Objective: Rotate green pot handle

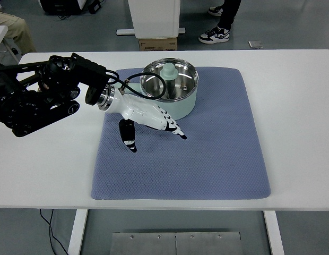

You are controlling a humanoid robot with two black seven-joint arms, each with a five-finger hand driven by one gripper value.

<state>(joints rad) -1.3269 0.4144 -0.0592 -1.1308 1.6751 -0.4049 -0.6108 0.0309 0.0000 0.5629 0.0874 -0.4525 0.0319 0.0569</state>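
A pale green metal pot [169,90] with a shiny steel inside stands on the far left part of a blue-grey quilted mat [207,154] spread over the white table [297,106]; the pot's pale green handle [168,74] sticks out past its left rim, and the rounded pale green piece over the steel bowl is a separate knob; the robot's left hand [149,118], white with black-tipped fingers, reaches in from the black left arm [42,98] and hangs just in front of the pot's near-left wall, above the mat; its fingers [175,129] are stretched out and loosely spread, pointing away from the arm toward the mat's middle, and they grasp nothing; the thumb [128,137] points down and toward the near edge of the mat, apart from the other fingers; whether the back of the hand touches the pot's wall cannot be told, though the two are very close; a black cable [133,85] loops from the wrist up beside the pot's left rim; beyond the table's far edge, behind the pot, a brown cardboard box [157,43] sits on the floor, and a person's shoes [213,33] show farther to the right of it.
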